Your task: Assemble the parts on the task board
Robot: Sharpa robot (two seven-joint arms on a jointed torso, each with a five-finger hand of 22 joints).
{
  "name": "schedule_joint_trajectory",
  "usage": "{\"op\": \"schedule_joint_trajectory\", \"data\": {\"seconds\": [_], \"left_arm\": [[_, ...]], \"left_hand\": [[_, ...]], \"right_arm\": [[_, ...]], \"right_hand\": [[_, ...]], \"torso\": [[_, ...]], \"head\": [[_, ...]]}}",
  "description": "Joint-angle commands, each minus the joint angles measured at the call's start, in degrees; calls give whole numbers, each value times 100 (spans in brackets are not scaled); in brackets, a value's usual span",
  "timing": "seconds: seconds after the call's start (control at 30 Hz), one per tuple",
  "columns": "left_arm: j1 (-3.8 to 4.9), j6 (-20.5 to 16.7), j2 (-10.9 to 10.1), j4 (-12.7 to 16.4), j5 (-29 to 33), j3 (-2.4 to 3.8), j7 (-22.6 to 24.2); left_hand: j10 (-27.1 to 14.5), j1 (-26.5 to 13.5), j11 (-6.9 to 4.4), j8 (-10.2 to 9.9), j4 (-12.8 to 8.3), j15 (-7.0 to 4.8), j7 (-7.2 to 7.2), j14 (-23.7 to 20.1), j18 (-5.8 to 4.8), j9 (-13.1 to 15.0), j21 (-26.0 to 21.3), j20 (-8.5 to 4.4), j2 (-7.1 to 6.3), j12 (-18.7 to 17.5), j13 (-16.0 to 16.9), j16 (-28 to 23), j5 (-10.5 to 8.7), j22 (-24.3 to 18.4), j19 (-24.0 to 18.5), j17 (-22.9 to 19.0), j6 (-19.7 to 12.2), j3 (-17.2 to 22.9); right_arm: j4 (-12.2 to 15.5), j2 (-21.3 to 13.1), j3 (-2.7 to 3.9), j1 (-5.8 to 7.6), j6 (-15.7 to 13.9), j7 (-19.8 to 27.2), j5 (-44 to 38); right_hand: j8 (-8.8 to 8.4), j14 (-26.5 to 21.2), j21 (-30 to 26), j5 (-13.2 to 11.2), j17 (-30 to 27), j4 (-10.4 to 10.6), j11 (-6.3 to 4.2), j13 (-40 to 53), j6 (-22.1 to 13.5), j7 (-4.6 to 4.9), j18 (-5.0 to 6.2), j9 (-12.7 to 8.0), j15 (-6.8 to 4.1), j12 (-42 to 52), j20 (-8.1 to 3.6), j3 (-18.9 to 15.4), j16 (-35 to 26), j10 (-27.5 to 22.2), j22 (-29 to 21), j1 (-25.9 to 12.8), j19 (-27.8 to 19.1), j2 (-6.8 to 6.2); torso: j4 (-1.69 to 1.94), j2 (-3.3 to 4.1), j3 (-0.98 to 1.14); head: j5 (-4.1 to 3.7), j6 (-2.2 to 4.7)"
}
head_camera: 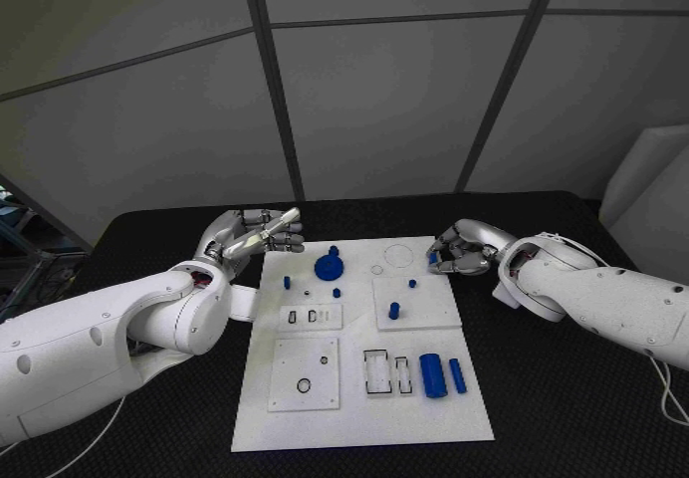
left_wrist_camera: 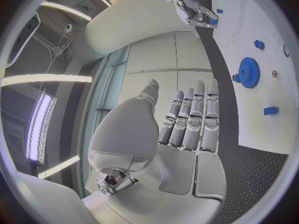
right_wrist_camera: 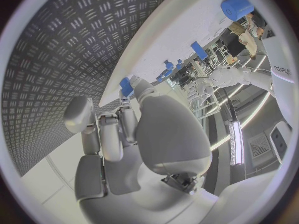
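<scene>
The white task board [head_camera: 359, 408] lies in the middle of the black table. A blue gear [head_camera: 329, 266] stands near its far end, also seen as the gear [left_wrist_camera: 248, 72] in the left wrist view. Several small blue pegs [head_camera: 393, 311] stand around it. Two blue cylinders [head_camera: 432, 375] lie side by side near the board's right edge. My left hand [head_camera: 259, 236] hovers at the board's far left corner, fingers straight [left_wrist_camera: 194, 114], holding nothing. My right hand [head_camera: 462, 251] sits at the far right edge, fingers curled, pinching a small blue part [right_wrist_camera: 126, 86].
The board carries raised white plates with slots and holes, such as the near left plate [head_camera: 306, 373]. Black table [head_camera: 574, 398] stretches on both sides of the board. Grey wall panels stand behind the table.
</scene>
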Motion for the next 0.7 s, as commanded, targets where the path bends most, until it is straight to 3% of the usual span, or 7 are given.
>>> {"op": "schedule_joint_trajectory", "data": {"seconds": [0.03,0.13,0.3,0.5,0.7], "left_arm": [[5,33,0,3,-42,3,7],[5,33,-1,5,-42,3,7],[1,33,-9,6,-42,3,8],[-1,28,-20,7,-42,3,7],[0,25,-26,-5,-42,3,7]], "left_hand": [[-4,31,8,-31,-12,28,19,29,13,-2,23,11,47,-22,1,-21,-4,8,-34,9,-18,-28],[-4,31,8,-31,-12,28,19,29,13,-2,23,11,47,-22,1,-21,-4,8,-34,9,-18,-28],[-4,31,8,-31,-12,28,19,29,13,-2,23,11,47,-22,1,-21,-4,8,-34,9,-18,-28],[-4,31,8,-31,-12,28,19,29,13,-2,23,11,47,-22,1,-21,-4,8,-34,9,-18,-28],[-4,31,8,-31,-12,28,19,29,13,-2,23,11,47,-22,1,-21,-4,8,-34,9,-18,-28]], "right_arm": [[-1,10,2,8,-81,-38,-101],[26,0,2,7,-194,-58,-135],[197,-93,5,6,-448,-114,-233],[550,-257,21,9,-650,-190,-267],[1096,-327,157,15,-737,-331,-282]], "right_hand": [[56,569,69,-63,1393,-8,-47,306,125,-24,-25,20,-49,62,-18,87,50,41,69,29,89,122],[96,576,91,-317,1421,-47,-83,320,211,-63,-30,29,-81,72,-48,193,62,53,104,92,111,212],[131,584,116,-353,1454,-99,-113,328,286,-98,-39,40,-107,76,-72,299,76,62,148,147,137,270],[136,592,137,-351,1492,-131,-122,331,299,-105,-47,40,-116,76,-84,357,92,67,187,171,161,297],[134,595,143,-353,1502,-133,-122,336,297,-104,-49,39,-117,80,-85,365,97,71,199,170,168,301]], "torso": [[-1,-3,0],[-3,-3,0],[-4,-5,8],[-5,-20,-7],[0,-48,-9]], "head": [[2,-7],[2,-7],[14,-23],[17,-2],[40,-14]]}}
